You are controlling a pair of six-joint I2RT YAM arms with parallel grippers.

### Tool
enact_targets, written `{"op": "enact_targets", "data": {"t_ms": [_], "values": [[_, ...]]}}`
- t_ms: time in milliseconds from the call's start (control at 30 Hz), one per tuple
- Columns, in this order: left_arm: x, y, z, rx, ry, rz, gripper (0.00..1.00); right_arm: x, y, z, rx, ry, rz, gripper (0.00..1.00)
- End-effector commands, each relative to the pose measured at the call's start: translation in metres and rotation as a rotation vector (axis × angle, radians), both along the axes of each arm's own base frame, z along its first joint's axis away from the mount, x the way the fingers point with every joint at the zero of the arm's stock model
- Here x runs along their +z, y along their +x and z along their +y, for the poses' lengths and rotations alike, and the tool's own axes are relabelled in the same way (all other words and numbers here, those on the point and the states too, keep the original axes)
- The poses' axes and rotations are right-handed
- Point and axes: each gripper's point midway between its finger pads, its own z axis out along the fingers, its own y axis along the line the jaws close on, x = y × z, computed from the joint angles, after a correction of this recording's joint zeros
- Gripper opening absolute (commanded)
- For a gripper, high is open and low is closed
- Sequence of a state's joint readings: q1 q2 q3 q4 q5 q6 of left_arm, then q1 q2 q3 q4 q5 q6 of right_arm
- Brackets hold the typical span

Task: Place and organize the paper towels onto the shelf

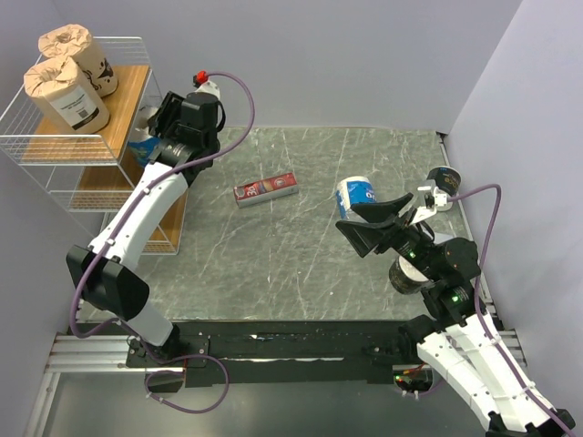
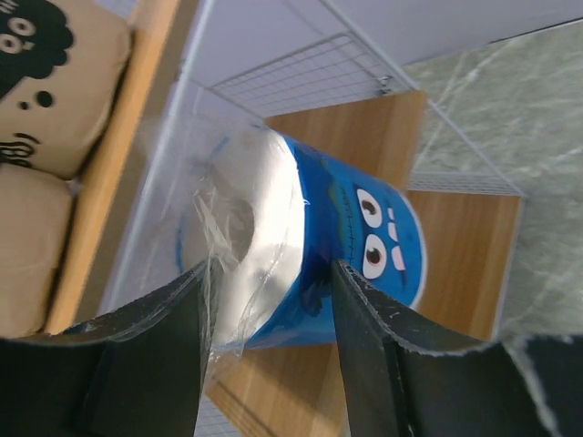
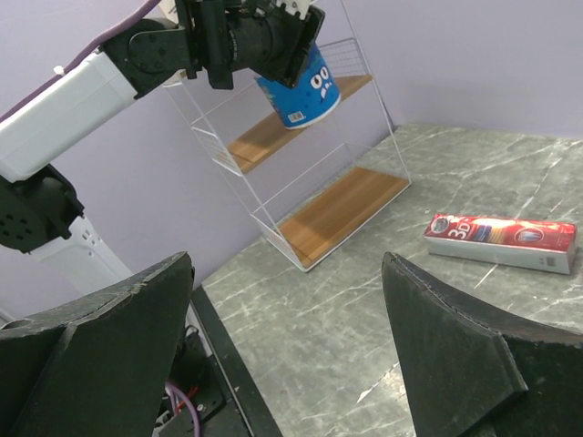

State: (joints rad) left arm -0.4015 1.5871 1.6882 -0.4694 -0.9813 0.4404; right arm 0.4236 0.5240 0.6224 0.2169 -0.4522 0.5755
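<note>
1. While the left hand (image 2: pixel 269 273) grips the blue cartoon-face roll (image 2: pixel 346 228) between its fingers, the roll sits tilted over the middle board of the shelf (image 3: pixel 342 205); can't tell if it touches the board.
2. Two kraft-brown rolls (image 1: pixel 66 91) stand side by side on the top tier.
3. Right hand (image 3: pixel 287 264) spread wide, empty, above the table (image 1: pixel 301 264).
4. Blue-and-white roll (image 1: pixel 355 194) on the table just beside that hand.
5. Dark roll (image 1: pixel 446 177) at the table's right edge; second dark roll (image 1: pixel 404 273) partly under the right arm.
6. Red box (image 1: pixel 265 189) lies flat mid-table.
</note>
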Motion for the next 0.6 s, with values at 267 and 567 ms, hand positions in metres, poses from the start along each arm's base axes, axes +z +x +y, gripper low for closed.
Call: {"op": "enact_targets", "data": {"t_ms": [267,567], "values": [[0.025,-0.013,-0.007,-0.031,-0.023,-0.082,0.66,0.027,-0.007,-0.008,-0.029,0.025,-0.077,0.91],[0.021,-0.018,-0.022,-0.104,-0.043,-0.066,0.66,0.024,-0.008,-0.009,-0.033,0.021,-0.073,0.91]]}}
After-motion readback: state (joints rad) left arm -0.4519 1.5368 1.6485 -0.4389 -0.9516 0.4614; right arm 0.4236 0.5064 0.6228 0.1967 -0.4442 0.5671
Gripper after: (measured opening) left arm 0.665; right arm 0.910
